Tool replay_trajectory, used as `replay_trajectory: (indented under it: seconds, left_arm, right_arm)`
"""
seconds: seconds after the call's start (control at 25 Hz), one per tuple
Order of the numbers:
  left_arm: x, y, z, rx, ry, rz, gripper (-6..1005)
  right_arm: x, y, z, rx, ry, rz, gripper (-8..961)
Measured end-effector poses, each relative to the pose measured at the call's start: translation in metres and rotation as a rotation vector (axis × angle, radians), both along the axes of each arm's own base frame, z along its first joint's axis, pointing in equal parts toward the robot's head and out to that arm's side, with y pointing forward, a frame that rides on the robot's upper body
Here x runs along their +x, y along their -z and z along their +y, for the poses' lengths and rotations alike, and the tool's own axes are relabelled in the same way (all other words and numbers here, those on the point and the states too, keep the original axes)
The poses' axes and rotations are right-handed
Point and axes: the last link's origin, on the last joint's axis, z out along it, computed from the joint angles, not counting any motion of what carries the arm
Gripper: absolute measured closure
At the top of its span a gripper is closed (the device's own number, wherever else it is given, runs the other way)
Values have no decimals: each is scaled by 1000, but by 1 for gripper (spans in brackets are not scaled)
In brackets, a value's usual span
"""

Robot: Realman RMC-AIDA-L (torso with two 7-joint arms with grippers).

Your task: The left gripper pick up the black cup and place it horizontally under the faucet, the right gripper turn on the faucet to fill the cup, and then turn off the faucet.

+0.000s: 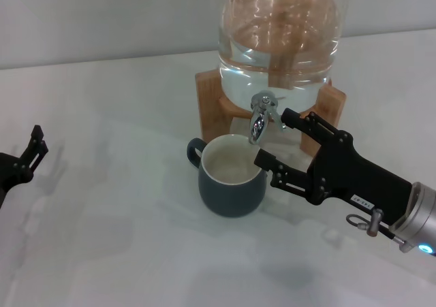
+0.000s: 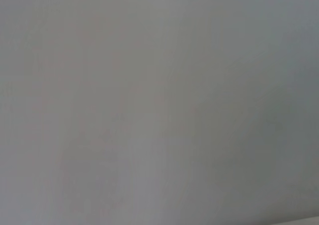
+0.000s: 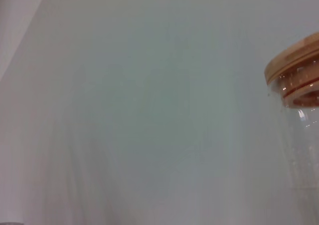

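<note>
Right gripper [image 1: 270, 141] open beside faucet [image 1: 259, 116]

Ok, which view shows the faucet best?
The head view: the faucet hangs over the black cup, the right hand beside it. Both wrist views miss it; the right wrist shows only the jar.

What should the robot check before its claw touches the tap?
1. Cup under the tap spout: ok.
2. Cup upright on the table: ok.
3. Right claw open beside the tap, one finger above, one below: ok.
4. Left claw away from the cup, at the table's left edge: ok.
5. Water in the jar: ok.
6. Water running now: no.
</note>
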Motion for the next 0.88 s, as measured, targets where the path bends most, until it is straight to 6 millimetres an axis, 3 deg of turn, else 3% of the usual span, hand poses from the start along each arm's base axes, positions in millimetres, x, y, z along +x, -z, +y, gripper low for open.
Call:
replay_trajectory:
  seconds: [0.4, 0.88]
  left_arm:
    - [-1, 0, 0, 0, -2, 0, 113]
    - [-4, 0, 1, -10, -18, 21, 113]
  right_arm:
    - [-1, 0, 0, 4, -3, 7, 81]
    - [3, -15, 0, 58, -5, 30, 81]
